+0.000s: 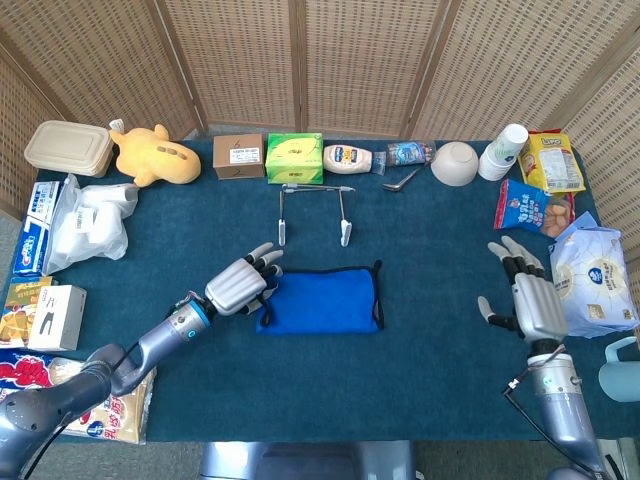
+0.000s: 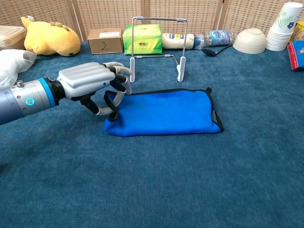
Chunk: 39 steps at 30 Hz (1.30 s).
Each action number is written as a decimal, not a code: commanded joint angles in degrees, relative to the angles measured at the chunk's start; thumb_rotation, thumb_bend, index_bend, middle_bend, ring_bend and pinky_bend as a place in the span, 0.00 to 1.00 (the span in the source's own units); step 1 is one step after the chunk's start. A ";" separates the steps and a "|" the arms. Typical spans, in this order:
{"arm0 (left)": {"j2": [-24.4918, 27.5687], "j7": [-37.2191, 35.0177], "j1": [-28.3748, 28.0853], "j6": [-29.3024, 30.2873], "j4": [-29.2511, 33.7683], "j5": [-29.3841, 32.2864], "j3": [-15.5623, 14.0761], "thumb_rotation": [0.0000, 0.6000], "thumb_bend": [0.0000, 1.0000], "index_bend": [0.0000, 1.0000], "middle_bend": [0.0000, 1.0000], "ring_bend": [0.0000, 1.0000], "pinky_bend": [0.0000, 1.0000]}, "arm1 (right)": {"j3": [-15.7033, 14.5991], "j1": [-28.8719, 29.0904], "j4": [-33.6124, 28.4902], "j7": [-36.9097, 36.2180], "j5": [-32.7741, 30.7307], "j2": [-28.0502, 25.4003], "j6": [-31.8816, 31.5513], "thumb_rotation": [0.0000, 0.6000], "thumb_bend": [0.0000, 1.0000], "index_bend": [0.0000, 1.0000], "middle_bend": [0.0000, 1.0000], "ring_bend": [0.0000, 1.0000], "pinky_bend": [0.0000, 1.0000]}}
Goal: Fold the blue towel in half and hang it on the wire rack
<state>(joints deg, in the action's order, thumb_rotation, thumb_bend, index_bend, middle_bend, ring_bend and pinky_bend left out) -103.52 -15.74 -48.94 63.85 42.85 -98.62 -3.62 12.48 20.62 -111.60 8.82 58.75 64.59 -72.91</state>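
The blue towel (image 1: pixel 322 300) (image 2: pixel 166 113) lies folded flat on the dark blue tablecloth, its black-trimmed edges showing. My left hand (image 1: pixel 240 286) (image 2: pixel 90 83) is at the towel's left end. Its fingers curl down over that edge and the thumb hooks under it, so the edge is pinched and slightly raised. The wire rack (image 1: pixel 312 210) (image 2: pixel 156 42) stands upright just behind the towel, with nothing on it. My right hand (image 1: pixel 528 300) hovers far to the right with fingers spread, holding nothing; the chest view does not show it.
Along the back stand a yellow plush (image 1: pixel 155 155), a brown box (image 1: pixel 238 156), a green box (image 1: pixel 294 157), a bottle (image 1: pixel 350 158), a spoon (image 1: pixel 402 180), a white bowl (image 1: pixel 455 163) and paper cups (image 1: pixel 503 150). Snack bags (image 1: pixel 590 280) lie right; packets (image 1: pixel 85 225) left.
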 commanded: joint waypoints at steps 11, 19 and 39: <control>6.32 0.31 -0.06 1.49 10.94 3.64 3.99 1.00 0.50 0.76 0.39 0.16 0.00 | 0.24 -0.96 2.20 -2.47 0.29 0.49 -0.22 1.00 0.36 0.11 0.02 0.00 0.00; 19.75 4.61 0.21 2.16 31.95 8.80 10.13 1.00 0.51 0.76 0.39 0.15 0.00 | 0.32 -1.22 4.68 -3.88 1.14 1.04 0.14 1.00 0.36 0.12 0.02 0.00 0.00; 35.57 21.11 -10.25 -11.96 53.24 32.70 27.45 1.00 0.52 0.76 0.38 0.13 0.00 | -1.19 -4.31 11.47 -13.76 4.76 2.63 1.73 1.00 0.35 0.12 0.02 0.00 0.00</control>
<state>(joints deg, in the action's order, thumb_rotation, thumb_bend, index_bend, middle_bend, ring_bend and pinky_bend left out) -68.81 3.14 -57.26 53.95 94.81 -69.53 21.78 11.54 16.61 -100.57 -4.39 63.13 67.06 -71.43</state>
